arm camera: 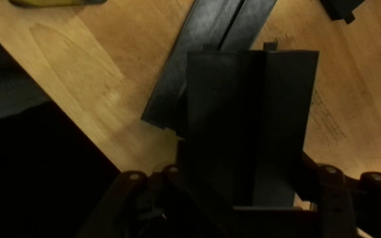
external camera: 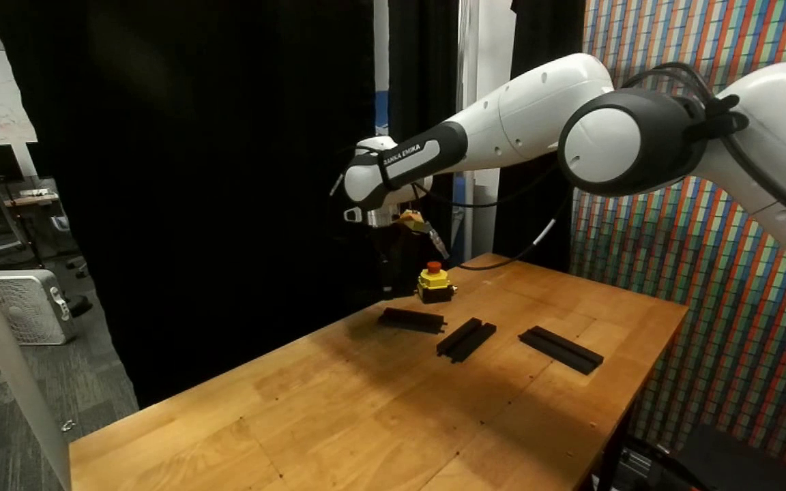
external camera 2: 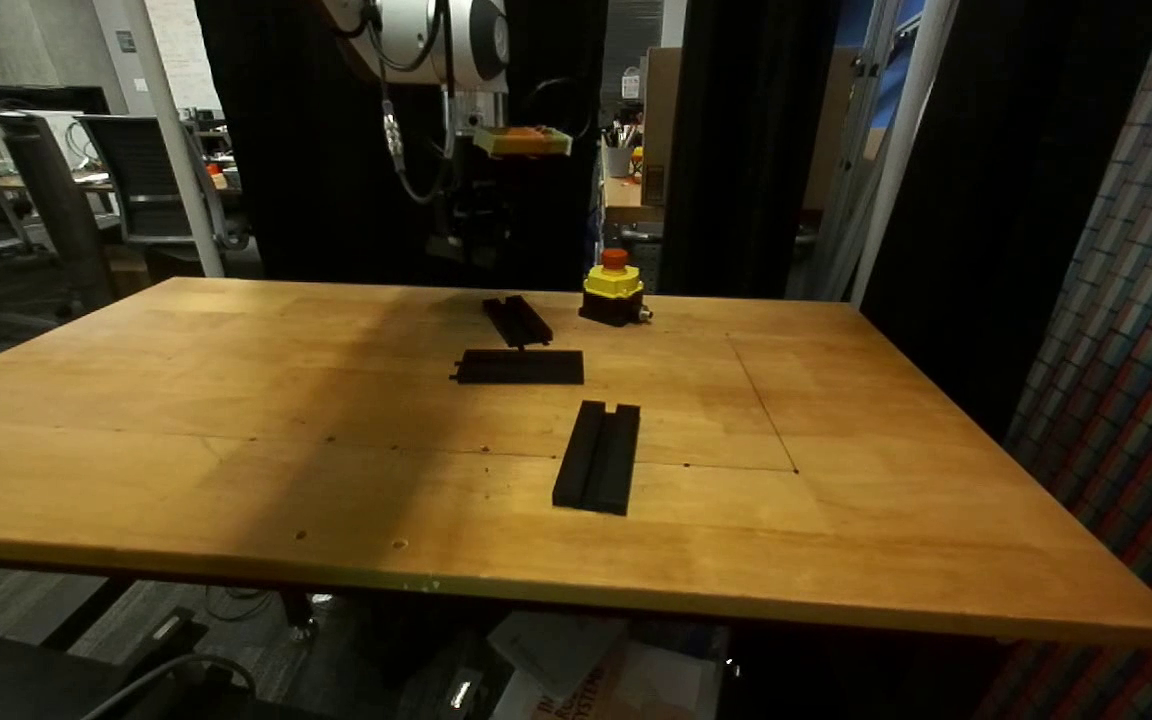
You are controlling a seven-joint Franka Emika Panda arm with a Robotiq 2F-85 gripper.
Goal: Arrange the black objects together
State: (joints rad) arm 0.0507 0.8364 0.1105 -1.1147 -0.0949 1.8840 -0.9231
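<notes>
a grooved black bar filled the centre of the wrist view, pinched across its width by the gripper. behind it another bar slanted to the top edge, and in an exterior view the yellow stop button stood upper middle. a good placement probably called for twisting the grooved one parallel to its neighbour, lowering it level, then letting go gently.
</notes>
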